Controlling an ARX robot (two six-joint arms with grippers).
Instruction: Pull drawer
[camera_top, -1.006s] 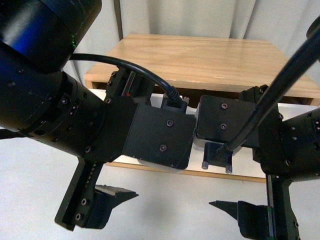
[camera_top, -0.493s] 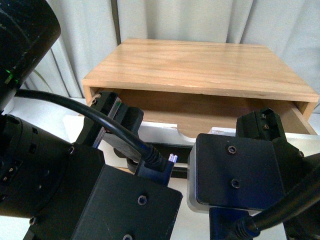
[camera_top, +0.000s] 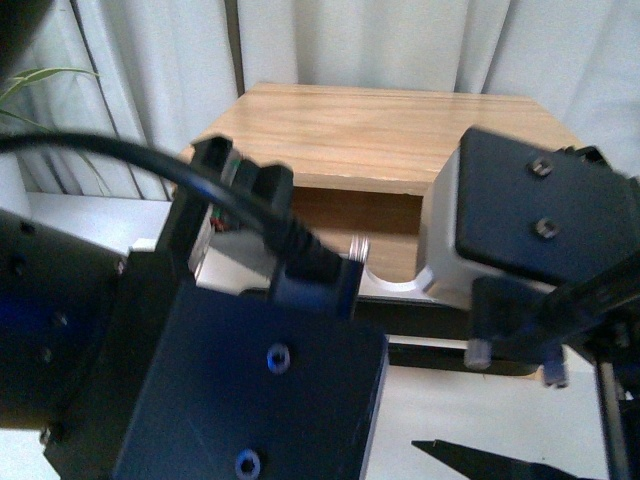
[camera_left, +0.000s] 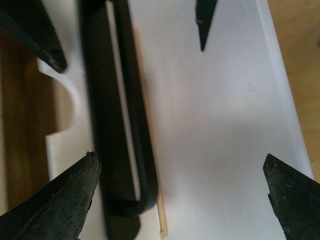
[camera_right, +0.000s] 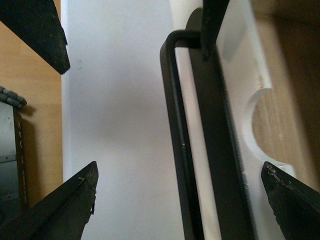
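The drawer (camera_top: 395, 288) stands partly out of the wooden cabinet (camera_top: 380, 125), with its semicircular notch (camera_top: 385, 283) and black bar handle (camera_top: 430, 353) showing between my arms. In the left wrist view my left gripper (camera_left: 180, 156) is open over the white tabletop. One end of the handle (camera_left: 135, 125) lies between its fingertips, close to one finger (camera_left: 70, 200). My right gripper (camera_right: 179, 166) is open astride the handle (camera_right: 177, 125), beside the notch (camera_right: 260, 120). Neither gripper touches the bar.
Pale curtains hang behind the cabinet, and a plant leaf (camera_top: 40, 80) shows at far left. My two arm bodies fill the lower part of the front view. Light wood (camera_right: 42, 110) borders the white tabletop in the right wrist view, next to a grey metal part (camera_right: 9, 137).
In the front view both arms have moved up and forward and now leave the drawer's notch in view. The drawer stands out of the cabinet now, but was shut in the earliest frame.
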